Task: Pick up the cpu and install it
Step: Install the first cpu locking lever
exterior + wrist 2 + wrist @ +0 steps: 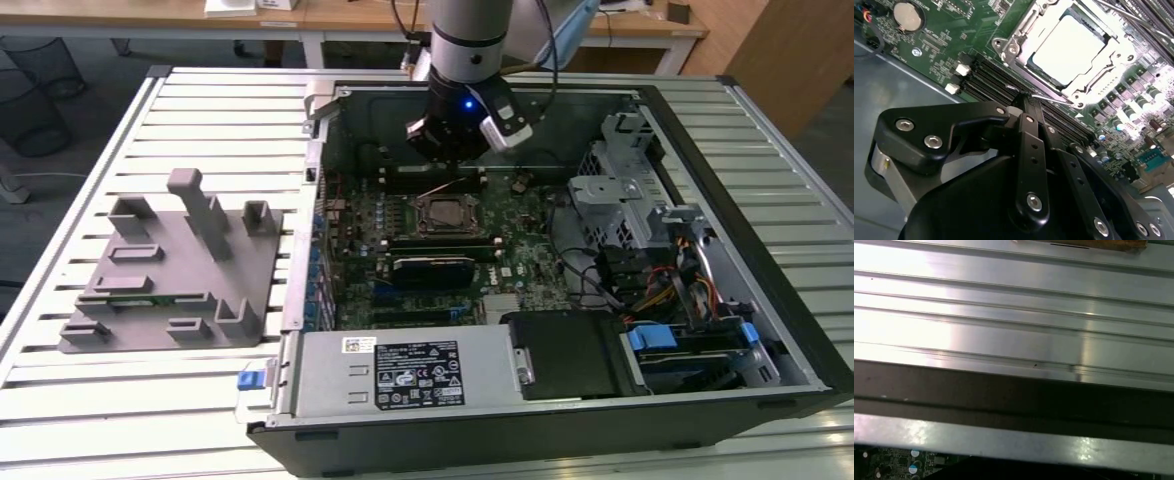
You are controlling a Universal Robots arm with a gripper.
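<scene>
Cpu (1068, 49), a pale silver-white square, lies flat in the socket frame (1019, 30) on the green motherboard (929, 45); in the exterior view the same socket (445, 213) sits near the middle of the board inside the open computer case (767, 330), and the chip's top there is too dark to make out. The case lies on its side on the slatted metal counter (160, 400), with a grey plastic fixture (174, 265) of upright posts standing on the counter to the exterior view's left of it. The arm (470, 40) comes down from the far edge, its upper part cut off by the frame, and carries the tool (447, 152) just beyond the socket's far side, above the board and not touching the cpu. In the second wrist view the tool's black linkage (1029, 165) hides much of the near scene; its fingers (1026, 107) meet at a closed tip on the socket's thin metal lever, just beside the dark memory slots (984, 80) next to the socket. The first wrist view looks across the counter's bright slats (1004, 300) and a dark case wall (1004, 395), with a sliver of circuit board (894, 462) at one corner.
</scene>
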